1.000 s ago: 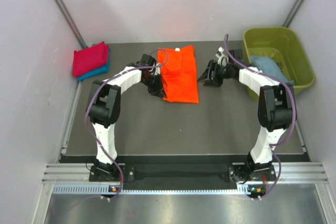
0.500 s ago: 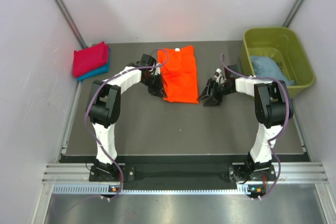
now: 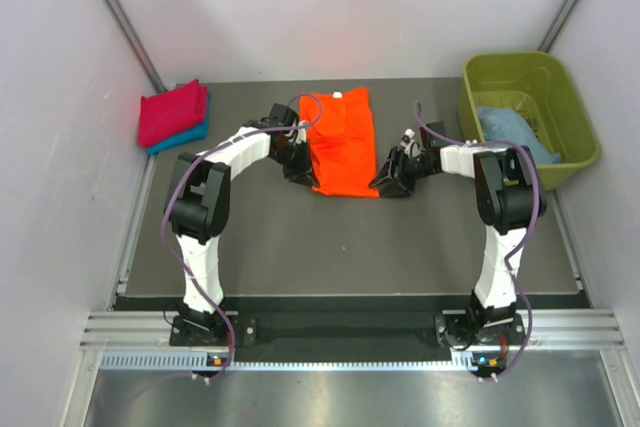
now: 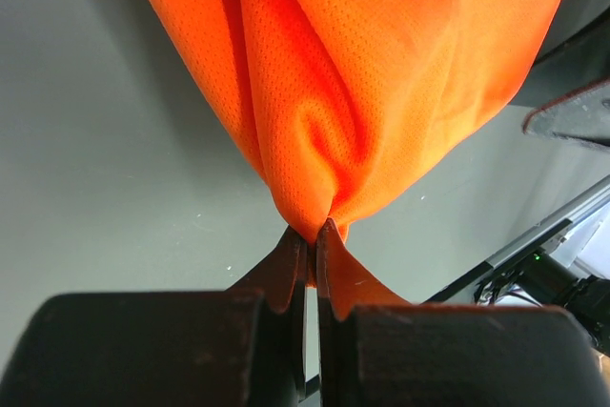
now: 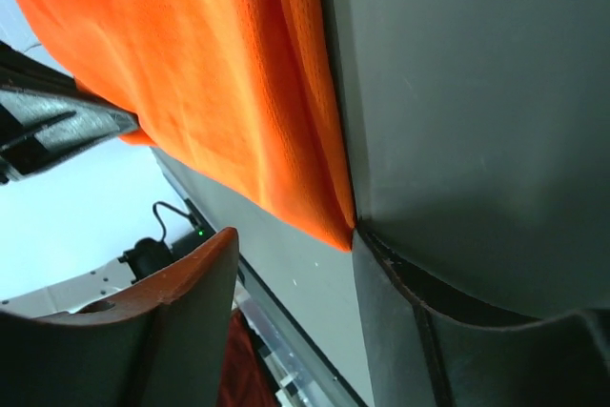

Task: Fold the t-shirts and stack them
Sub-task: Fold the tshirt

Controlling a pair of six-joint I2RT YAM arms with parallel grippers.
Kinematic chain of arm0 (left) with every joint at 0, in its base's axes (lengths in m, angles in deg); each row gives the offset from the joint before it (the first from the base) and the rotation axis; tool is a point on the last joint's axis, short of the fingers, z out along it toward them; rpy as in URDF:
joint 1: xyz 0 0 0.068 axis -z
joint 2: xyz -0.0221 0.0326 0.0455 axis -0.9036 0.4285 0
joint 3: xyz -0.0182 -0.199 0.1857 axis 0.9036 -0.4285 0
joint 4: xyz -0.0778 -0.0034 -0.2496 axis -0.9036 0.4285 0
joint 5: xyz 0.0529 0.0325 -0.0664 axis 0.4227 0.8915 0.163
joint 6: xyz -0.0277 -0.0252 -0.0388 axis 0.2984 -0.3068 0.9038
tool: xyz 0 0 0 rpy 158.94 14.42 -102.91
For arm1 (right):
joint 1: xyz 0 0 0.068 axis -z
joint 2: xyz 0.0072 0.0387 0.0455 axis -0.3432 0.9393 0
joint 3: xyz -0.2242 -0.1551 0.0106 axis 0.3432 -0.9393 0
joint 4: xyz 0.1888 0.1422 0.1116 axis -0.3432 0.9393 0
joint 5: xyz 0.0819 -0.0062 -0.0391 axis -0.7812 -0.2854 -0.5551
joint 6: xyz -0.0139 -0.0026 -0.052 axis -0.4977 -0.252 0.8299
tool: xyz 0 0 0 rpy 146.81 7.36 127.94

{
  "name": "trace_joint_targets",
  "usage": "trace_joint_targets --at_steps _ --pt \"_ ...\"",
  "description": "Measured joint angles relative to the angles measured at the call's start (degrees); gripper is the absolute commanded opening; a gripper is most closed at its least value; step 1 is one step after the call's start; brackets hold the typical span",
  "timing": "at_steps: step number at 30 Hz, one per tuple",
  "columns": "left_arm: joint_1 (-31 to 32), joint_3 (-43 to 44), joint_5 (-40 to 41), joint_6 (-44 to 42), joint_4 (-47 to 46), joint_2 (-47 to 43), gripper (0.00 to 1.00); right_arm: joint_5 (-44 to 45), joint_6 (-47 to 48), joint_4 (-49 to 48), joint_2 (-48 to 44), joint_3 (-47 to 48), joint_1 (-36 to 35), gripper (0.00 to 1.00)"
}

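Orange t-shirt (image 3: 343,142): lies flat on the table (image 3: 350,247), already narrowed into a long panel. Both arms reach in to its near hem, one at each corner. Your likely reason: carry both near corners together so the fold lands square.

Left gripper (image 4: 312,245): jaws closed down to a sliver, with a pinch of orange cloth caught at the very tips. The fabric puckers at the pinch and fans out ahead of the jaws. The grip is on little cloth, so I judge it could slip under a hard pull.

Right gripper (image 5: 294,235): jaws spread wide, holding nothing. The other near corner sits inside the gap, right against the darker finger and well apart from the reddish one. It is low to the table and looks set to close, but has not closed yet.

Well left of the left jaws: crimson-pink t-shirt (image 3: 172,112) folded on top of a teal-blue one (image 3: 187,136), the stack to build on.

Right of the right jaws: olive-green tub (image 3: 515,60) with a crumpled light blue t-shirt (image 3: 510,125) inside, not yet folded.
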State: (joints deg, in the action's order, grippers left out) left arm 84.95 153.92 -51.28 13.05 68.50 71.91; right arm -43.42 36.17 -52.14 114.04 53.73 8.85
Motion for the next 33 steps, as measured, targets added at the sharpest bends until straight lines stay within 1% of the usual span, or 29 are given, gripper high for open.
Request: trace_joint_targets --at_steps 2,3,6,7,10,15,17,26,33 --pt "0.17 0.00 0.00 0.00 0.00 0.00 0.00 -0.02 -0.39 -0.81 0.48 0.31 -0.33 0.46" --pt "0.28 0.00 0.00 0.00 -0.02 0.00 0.00 0.00 -0.68 -0.83 0.70 0.50 -0.55 0.42" --pt "0.52 0.00 0.02 -0.04 0.00 0.00 0.00 0.81 -0.76 -1.27 1.16 0.57 -1.03 0.23" --pt "0.57 0.00 0.02 -0.07 0.00 0.00 0.00 1.20 -0.83 -1.29 1.40 0.57 -1.14 0.14" --pt "0.59 -0.02 0.07 -0.46 0.02 0.00 0.00 2.05 -0.94 -1.22 1.66 0.48 -1.20 0.00" --pt "0.61 -0.17 0.55 -1.11 0.15 -0.57 0.00 2.67 -0.61 -0.85 1.14 0.42 -1.18 0.00" --pt "0.63 -0.55 0.94 -1.42 0.28 -1.70 0.00 3.08 -0.17 -0.26 -0.50 -0.02 -0.98 0.00" --pt "0.74 -3.96 0.37 -2.34 0.76 -13.53 0.00 2.91 1.11 1.75 -15.63 -2.54 -0.98 0.00" --pt "0.85 -9.14 -1.27 -2.32 1.11 -20.83 0.00 2.93 3.93 5.77 -22.58 -2.54 -0.98 0.00"
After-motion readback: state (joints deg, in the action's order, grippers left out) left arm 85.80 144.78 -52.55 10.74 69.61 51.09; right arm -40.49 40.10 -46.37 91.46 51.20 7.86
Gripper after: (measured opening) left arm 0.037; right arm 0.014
